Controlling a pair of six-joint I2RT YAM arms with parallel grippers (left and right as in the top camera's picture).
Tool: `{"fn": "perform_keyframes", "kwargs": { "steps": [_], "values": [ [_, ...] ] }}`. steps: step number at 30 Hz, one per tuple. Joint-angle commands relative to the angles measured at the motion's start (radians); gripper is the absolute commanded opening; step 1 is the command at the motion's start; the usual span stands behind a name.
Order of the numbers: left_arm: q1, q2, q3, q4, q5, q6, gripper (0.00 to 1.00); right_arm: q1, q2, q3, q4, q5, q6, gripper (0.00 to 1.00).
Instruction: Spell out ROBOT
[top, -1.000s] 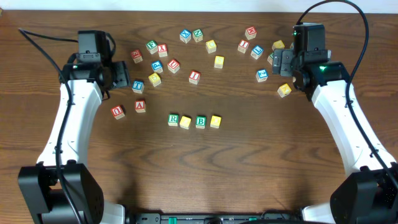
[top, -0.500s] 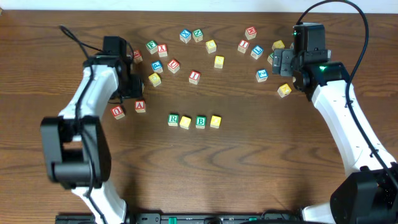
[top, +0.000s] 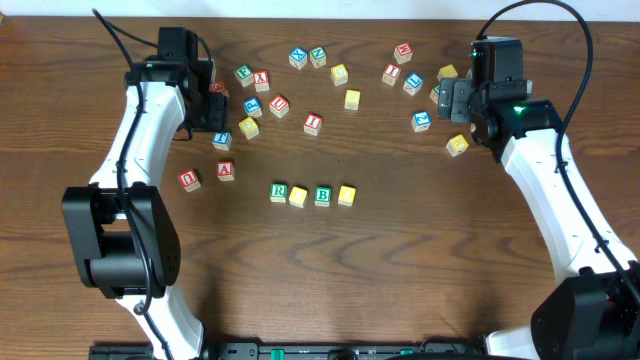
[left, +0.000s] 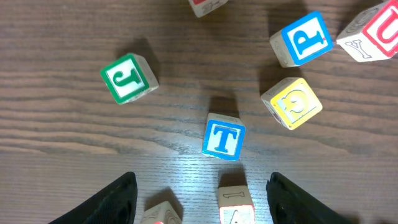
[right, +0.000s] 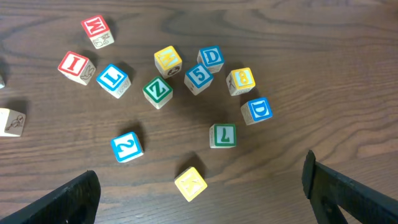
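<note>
Since the R-O-B-O row (top: 322, 196) sits on the tabletop (top: 420, 280) missing only its last letter, the left claw (left: 200, 186) hangs near the blue T cube (left: 223, 139), spread apart and empty, probably lining up a grab. Right claw (right: 200, 168) is wide open, idle.

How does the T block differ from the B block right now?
The T block has a blue letter; the B block has a green one. The T block lies off on its own; the B block sits lined up between two yellow blocks. Both are small cubes, letter up.
</note>
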Motion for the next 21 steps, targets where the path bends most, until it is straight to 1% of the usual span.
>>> {"fn": "perform_keyframes", "kwargs": {
  "steps": [1, 7, 11, 21],
  "values": [
    [0.002, -0.014, 0.033, -0.022, 0.019, 0.079, 0.66, -0.003, -0.001, 0.008, -0.002, 0.002, -0.008, 0.99],
    [0.002, 0.029, 0.036, -0.028, 0.019, 0.08, 0.62, -0.003, -0.001, 0.008, -0.002, 0.002, -0.008, 0.99],
    [-0.001, 0.068, 0.036, -0.031, 0.027, 0.084, 0.62, -0.003, -0.002, 0.008, -0.003, 0.002, -0.008, 0.99],
    [-0.039, 0.081, 0.036, -0.013, 0.049, 0.106, 0.66, -0.003, -0.001, 0.008, -0.004, 0.002, -0.008, 0.99]
  ]
}}
